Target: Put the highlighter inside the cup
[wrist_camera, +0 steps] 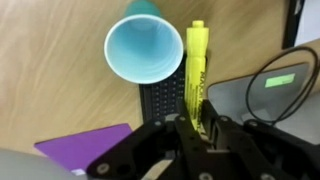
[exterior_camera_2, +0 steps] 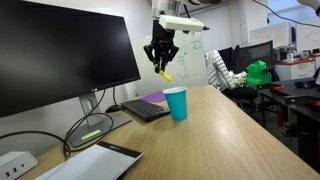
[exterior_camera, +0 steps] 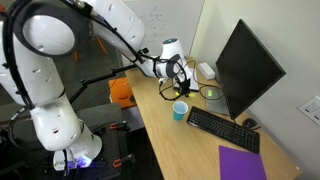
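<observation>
The turquoise cup (exterior_camera: 180,110) stands upright on the wooden desk; it also shows in an exterior view (exterior_camera_2: 176,102) and, from above with its mouth open and empty, in the wrist view (wrist_camera: 144,50). My gripper (exterior_camera_2: 162,68) hangs in the air above and behind the cup, shut on the yellow highlighter (wrist_camera: 194,75). The highlighter's tip pokes out below the fingers (exterior_camera_2: 166,75). In the wrist view the gripper (wrist_camera: 192,128) holds the highlighter just to the right of the cup's rim, over the keyboard. In an exterior view the gripper (exterior_camera: 181,82) is above the cup.
A black keyboard (exterior_camera: 222,129) lies by the cup, a purple notebook (exterior_camera: 243,163) beyond it. A monitor (exterior_camera: 246,68) stands on its base (wrist_camera: 262,95). A white tablet (exterior_camera_2: 100,163) and cables lie at the desk end. An orange object (exterior_camera: 121,93) sits off the desk.
</observation>
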Controlling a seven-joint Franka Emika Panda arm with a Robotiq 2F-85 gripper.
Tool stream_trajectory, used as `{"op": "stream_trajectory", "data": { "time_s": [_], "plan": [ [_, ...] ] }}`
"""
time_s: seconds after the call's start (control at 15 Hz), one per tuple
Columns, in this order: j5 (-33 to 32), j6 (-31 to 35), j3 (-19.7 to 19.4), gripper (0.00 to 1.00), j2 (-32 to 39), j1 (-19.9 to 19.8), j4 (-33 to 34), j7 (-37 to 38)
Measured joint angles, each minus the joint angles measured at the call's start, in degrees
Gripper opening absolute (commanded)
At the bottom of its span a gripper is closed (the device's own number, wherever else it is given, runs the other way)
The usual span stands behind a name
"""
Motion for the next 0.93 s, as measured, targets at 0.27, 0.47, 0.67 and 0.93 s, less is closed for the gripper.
{"op": "stream_trajectory", "data": {
  "time_s": [0.27, 0.47, 0.67, 0.93],
  "plan": [
    [-14.47, -5.13, -1.25, 0.05, -2.01, 2.10, 0.55, 14.28],
    [-21.03, -14.46, 3.39, 0.05, -2.54, 1.44, 1.37, 22.62],
    [-25.20, -25.79, 10.43, 0.05, -2.51, -1.04, 2.03, 29.57],
    [-27.26, -36.11, 15.81, 0.05, -1.39, -3.16, 2.39, 34.65]
  ]
}}
